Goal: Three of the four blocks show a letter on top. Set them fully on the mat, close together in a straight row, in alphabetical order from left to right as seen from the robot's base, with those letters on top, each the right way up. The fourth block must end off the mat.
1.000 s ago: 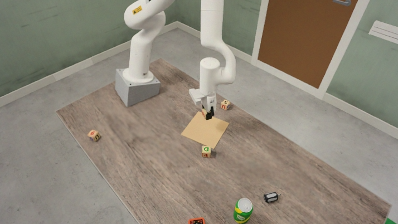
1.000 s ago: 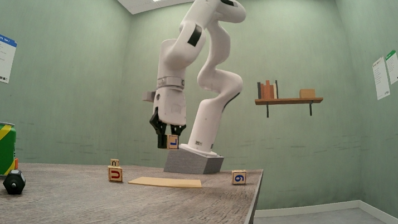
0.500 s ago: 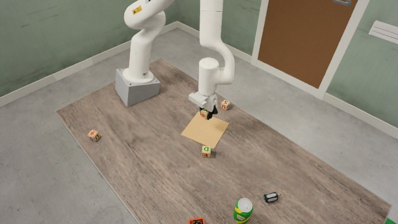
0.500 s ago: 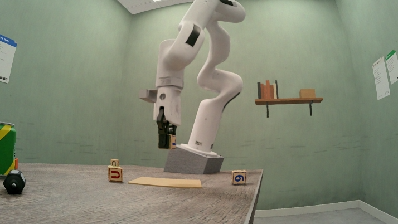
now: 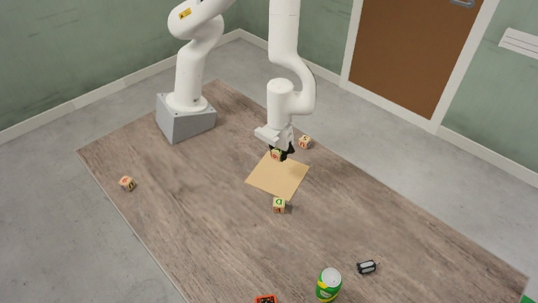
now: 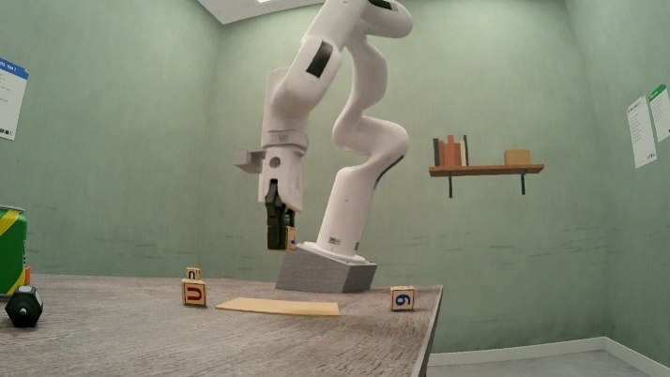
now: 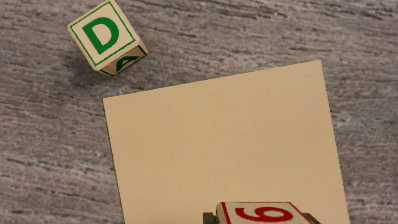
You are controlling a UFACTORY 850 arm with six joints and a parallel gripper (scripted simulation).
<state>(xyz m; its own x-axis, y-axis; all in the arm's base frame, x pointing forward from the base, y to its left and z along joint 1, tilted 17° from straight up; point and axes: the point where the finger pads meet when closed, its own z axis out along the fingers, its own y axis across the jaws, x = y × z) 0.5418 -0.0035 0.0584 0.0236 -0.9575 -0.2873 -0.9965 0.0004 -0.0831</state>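
Observation:
My gripper (image 5: 279, 154) (image 6: 280, 238) (image 7: 261, 219) is shut on a wooden block (image 5: 276, 154) (image 6: 289, 237) (image 7: 260, 213) with a red 6-like mark, held in the air over the back edge of the tan mat (image 5: 276, 179) (image 6: 281, 307) (image 7: 225, 145). The D block (image 5: 279, 204) (image 6: 193, 292) (image 7: 106, 37) stands on the table just off the mat's front corner, green D on top. A block with an S on top (image 5: 304, 142) (image 6: 192, 273) stands off the mat to its back right. A block with a red 6 on top (image 5: 127, 183) (image 6: 403, 298) lies far left near the table edge.
A green and yellow can (image 5: 328, 284) (image 6: 11, 248), a small black object (image 5: 366, 267) (image 6: 23, 306) and an orange item (image 5: 266, 298) are at the table's front end. The grey robot base (image 5: 184, 120) (image 6: 324, 274) stands at the back.

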